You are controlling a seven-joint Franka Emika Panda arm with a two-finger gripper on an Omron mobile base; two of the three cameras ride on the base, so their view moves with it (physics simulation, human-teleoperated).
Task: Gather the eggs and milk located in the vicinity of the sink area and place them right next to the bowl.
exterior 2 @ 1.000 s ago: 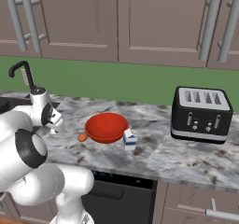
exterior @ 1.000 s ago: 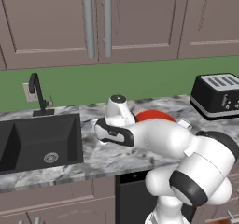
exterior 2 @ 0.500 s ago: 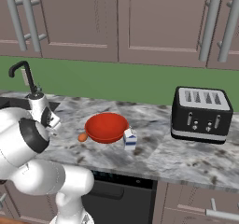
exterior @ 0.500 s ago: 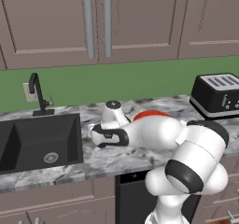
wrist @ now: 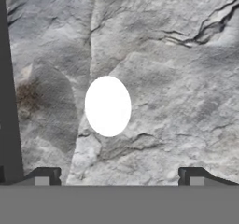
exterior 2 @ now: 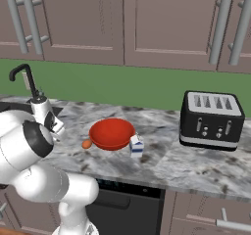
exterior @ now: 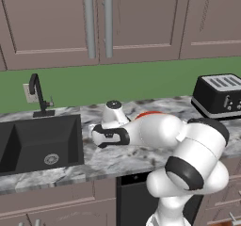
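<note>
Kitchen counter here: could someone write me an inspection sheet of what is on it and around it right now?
Surface: grey marbled counter, with a black sink set into it at the left.
Job's things: red bowl; orange-brown egg touching its left rim; milk carton upright at its right; white egg lying alone on the counter near the sink's edge.
Clutter: black toaster at the right.
Grippers: gripper open, low over the white egg, holding nothing.
Cables: nothing seen.
Surroundings: black faucet, green wall, brown cabinets with metal handles.
</note>
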